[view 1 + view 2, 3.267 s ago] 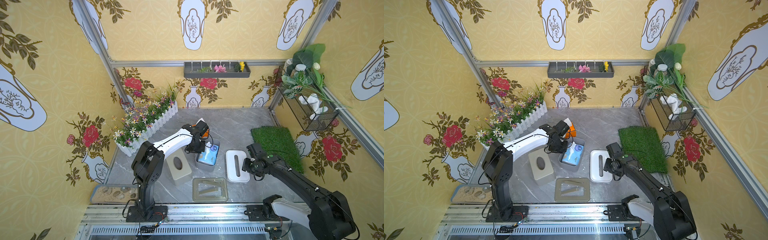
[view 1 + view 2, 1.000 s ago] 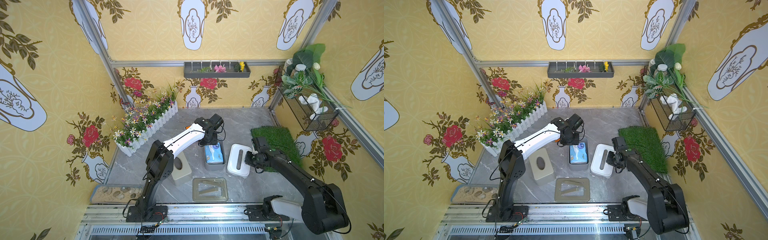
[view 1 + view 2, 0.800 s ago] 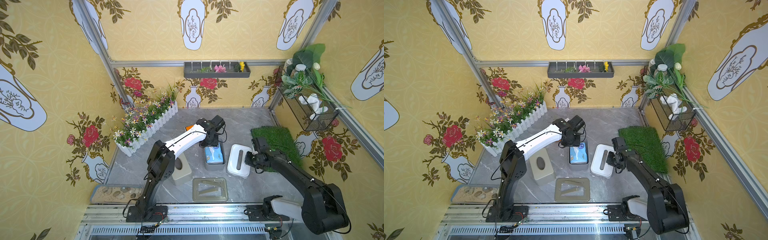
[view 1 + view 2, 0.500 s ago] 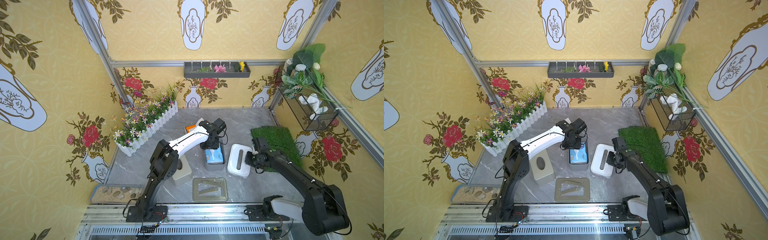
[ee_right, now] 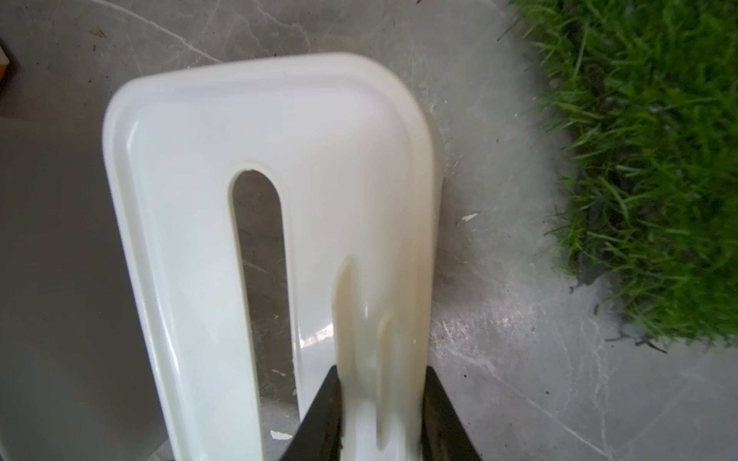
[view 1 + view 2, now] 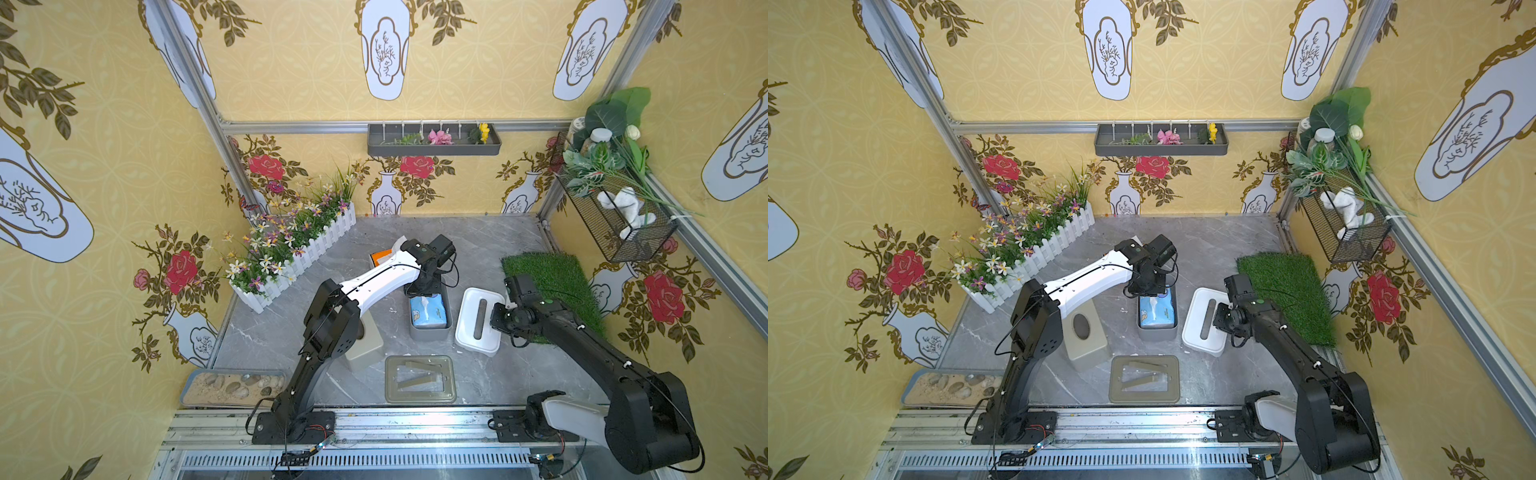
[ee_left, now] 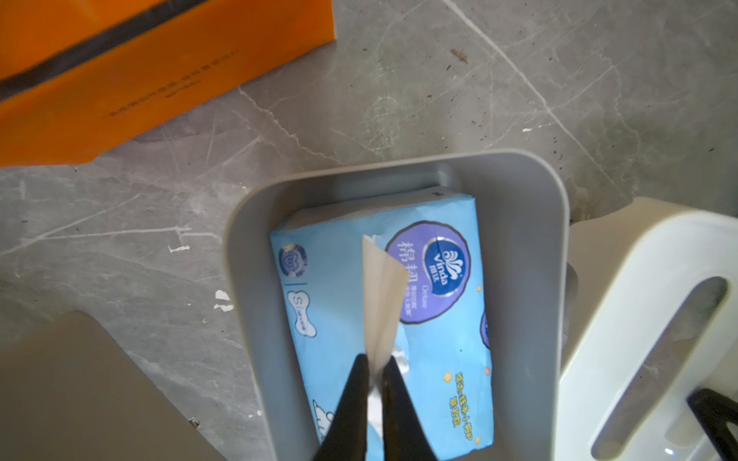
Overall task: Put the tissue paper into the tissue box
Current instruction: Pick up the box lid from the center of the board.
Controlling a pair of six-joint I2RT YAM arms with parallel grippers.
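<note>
- We judge loading done: the grey tissue box (image 6: 430, 333) holds the blue tissue pack (image 6: 428, 311); closing is in hand.
- The white lid (image 6: 467, 332) rests at its 3 o'clock; next it must go over, the sheet through its slot.
- The right gripper (image 5: 379, 383), from 3 o'clock, clamps the lid's rim.
- The left gripper (image 7: 375, 371), bent over the box, pinches the tissue sheet (image 7: 381, 287).

Print is showing on two things only: a pack and a box.
In the left wrist view the blue tissue pack (image 7: 439, 339) is carrying a purple badge (image 7: 441, 263) reading "Vinda", with "Deluxe" under it, Chinese characters beside it and an "S" in a bone-shaped outline (image 7: 300, 306). The orange box (image 7: 139, 80) is bearing one small printed line, seemingly Chinese and too blurred to read.
</note>
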